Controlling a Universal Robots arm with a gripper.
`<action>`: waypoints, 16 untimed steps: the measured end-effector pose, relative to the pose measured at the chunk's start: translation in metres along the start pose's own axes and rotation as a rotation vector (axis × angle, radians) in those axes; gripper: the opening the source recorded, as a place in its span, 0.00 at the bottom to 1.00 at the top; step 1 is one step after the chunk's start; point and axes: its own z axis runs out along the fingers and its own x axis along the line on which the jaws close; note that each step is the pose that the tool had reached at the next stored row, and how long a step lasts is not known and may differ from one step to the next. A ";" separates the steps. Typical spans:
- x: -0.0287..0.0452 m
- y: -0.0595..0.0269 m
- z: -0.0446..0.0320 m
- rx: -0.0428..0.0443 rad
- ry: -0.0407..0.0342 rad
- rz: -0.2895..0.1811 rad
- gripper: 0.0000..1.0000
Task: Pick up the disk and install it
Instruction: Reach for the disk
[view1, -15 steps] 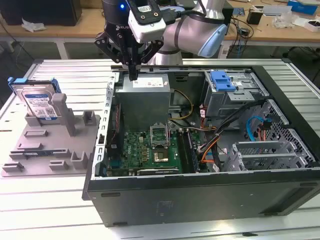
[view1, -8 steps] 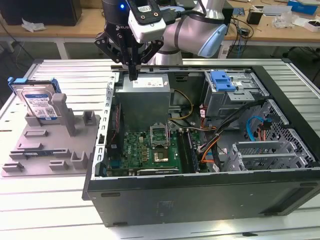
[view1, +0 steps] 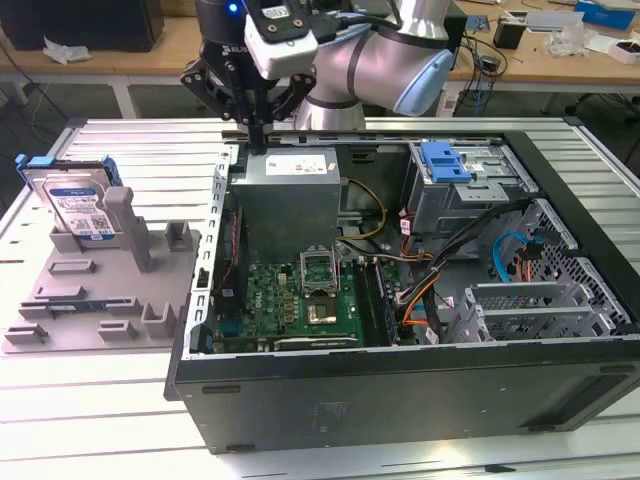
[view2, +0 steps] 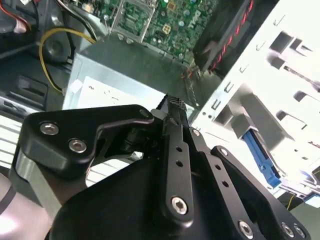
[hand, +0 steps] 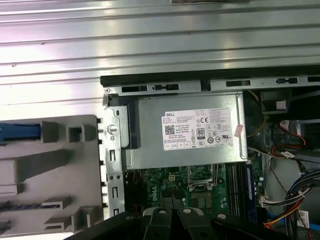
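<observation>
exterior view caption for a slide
Black gripper hovers shut over the open black computer case; blue-framed silver disk rests on grey rack.

The blue-framed silver disk (view1: 78, 207) leans tilted on the grey holder (view1: 95, 300).

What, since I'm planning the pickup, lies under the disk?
The disk rests on a grey holder that sits on the slatted table. The holder's posts cover the disk's lower edge.

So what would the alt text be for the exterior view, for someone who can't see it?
The robot's black gripper, shut and empty, hangs over the far edge of an open computer case, above its grey power-supply box. At the exterior view's left, the disk in its blue bracket rests tilted on a grey holder, untouched.
</observation>
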 end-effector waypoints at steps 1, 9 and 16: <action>0.0056 0.0031 0.0001 0.0000 -0.0001 0.000 0.11; 0.0437 0.0180 0.0001 0.0002 0.0002 0.000 0.11; 0.0769 0.0290 0.0005 0.0001 0.0001 0.000 0.11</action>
